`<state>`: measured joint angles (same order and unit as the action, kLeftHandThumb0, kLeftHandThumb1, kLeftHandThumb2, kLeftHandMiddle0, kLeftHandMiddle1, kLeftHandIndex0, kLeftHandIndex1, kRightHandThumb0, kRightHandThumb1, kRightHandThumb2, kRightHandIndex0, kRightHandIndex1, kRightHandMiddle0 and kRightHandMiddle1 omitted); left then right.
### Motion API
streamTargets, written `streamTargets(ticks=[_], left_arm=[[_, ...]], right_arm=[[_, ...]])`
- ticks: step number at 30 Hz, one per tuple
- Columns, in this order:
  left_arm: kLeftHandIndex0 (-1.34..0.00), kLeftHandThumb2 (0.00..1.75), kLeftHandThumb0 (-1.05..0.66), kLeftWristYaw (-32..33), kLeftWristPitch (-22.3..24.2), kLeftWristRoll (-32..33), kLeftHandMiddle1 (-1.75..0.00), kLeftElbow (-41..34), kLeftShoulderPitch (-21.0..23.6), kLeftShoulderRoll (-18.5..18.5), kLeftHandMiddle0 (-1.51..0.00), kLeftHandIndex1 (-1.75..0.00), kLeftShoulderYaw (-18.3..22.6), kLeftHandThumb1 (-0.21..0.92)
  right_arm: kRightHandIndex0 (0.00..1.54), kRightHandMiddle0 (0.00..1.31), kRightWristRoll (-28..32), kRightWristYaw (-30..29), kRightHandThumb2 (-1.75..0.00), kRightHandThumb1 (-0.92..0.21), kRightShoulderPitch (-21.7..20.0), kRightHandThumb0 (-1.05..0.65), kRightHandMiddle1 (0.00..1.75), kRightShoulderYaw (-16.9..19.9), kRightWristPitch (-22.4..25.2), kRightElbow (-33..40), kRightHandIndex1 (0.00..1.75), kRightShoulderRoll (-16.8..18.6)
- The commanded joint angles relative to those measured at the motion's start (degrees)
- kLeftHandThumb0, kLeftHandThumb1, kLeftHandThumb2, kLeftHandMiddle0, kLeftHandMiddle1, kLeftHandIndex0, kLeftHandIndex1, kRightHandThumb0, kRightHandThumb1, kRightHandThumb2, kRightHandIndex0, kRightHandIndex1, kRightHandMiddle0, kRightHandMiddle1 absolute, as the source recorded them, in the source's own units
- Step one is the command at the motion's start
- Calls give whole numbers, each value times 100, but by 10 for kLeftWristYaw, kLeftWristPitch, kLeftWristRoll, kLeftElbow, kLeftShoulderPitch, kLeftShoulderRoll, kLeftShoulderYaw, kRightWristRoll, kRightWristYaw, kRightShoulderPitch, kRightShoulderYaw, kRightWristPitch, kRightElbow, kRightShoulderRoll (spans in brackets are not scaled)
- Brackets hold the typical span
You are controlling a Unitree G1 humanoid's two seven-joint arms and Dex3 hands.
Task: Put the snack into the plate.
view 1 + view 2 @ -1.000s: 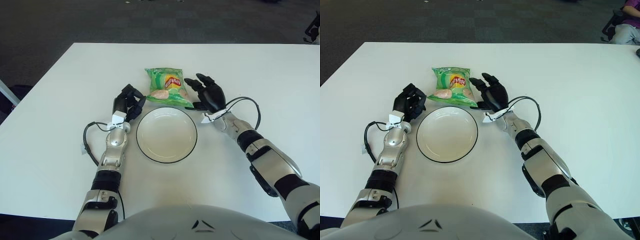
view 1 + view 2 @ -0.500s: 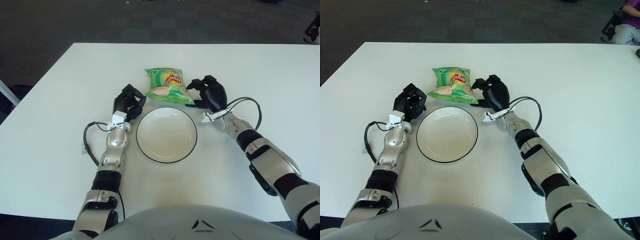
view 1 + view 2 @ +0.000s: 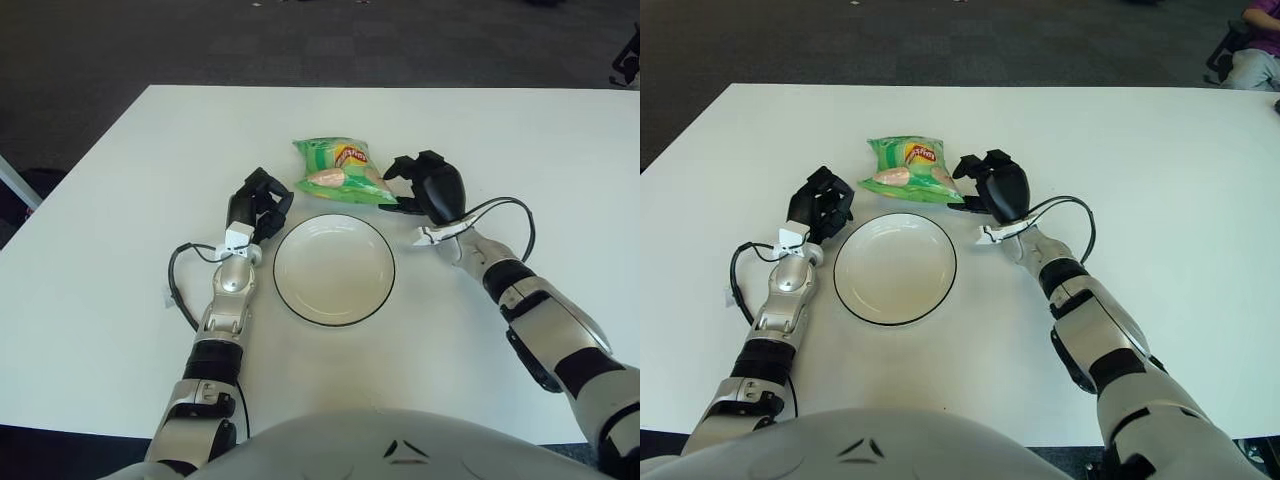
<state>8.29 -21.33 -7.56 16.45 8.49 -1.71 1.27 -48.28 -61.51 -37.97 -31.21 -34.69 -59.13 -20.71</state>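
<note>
While gripped, snack (image 3: 338, 172) beside plate (image 3: 334, 305)

You've got a green snack (image 3: 340, 171) bag with a red-and-yellow logo, tilted up off the white table, its right edge pinched in the right hand (image 3: 428, 187). The plate (image 3: 334, 268) is round, white with a dark rim, empty, flat just in front of the bag
</note>
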Motion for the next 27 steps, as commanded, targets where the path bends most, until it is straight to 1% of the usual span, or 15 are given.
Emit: streamTargets(ticks=[1, 6, 9, 15, 19, 24, 27], left_arm=[[-74, 29, -28, 8, -7, -6, -175, 5, -7, -1, -94, -175, 0, 92], [-74, 30, -28, 6, -8, -6, -175, 5, -7, -3, -94, -175, 1, 92], [-74, 30, -28, 6, -9, -5, -175, 7, -6, -4, -94, -175, 1, 92], [-74, 30, -28, 5, -12, -4, -175, 13, -3, -6, -94, -175, 3, 92], [-75, 29, -28, 4, -14, -3, -175, 17, -1, -8, -94, -175, 3, 92], [-75, 29, -28, 4, -16, -2, -175, 21, 1, -9, -94, -175, 4, 92], [-75, 29, -29, 4, -16, -2, -175, 22, 2, -10, -95, -175, 4, 92]], right_arm=[[84, 78, 13, -6, 0, -89, 40, 0, 107, 16, -21, 20, 92, -38], [86, 81, 14, -15, 0, -88, 62, 0, 106, 38, -45, 53, 89, -66], [87, 83, 13, -16, 0, -87, 69, 0, 104, 46, -50, 61, 87, -72], [89, 82, 28, -7, 0, -87, 94, 0, 103, 71, -69, 74, 86, -83], [91, 82, 42, 17, 0, -86, 118, 0, 103, 90, -66, 114, 83, -88], [94, 83, 51, 57, 0, -86, 163, 0, 105, 117, -45, 203, 76, -94], [94, 84, 52, 72, 0, -85, 180, 0, 107, 129, -35, 232, 74, -95]])
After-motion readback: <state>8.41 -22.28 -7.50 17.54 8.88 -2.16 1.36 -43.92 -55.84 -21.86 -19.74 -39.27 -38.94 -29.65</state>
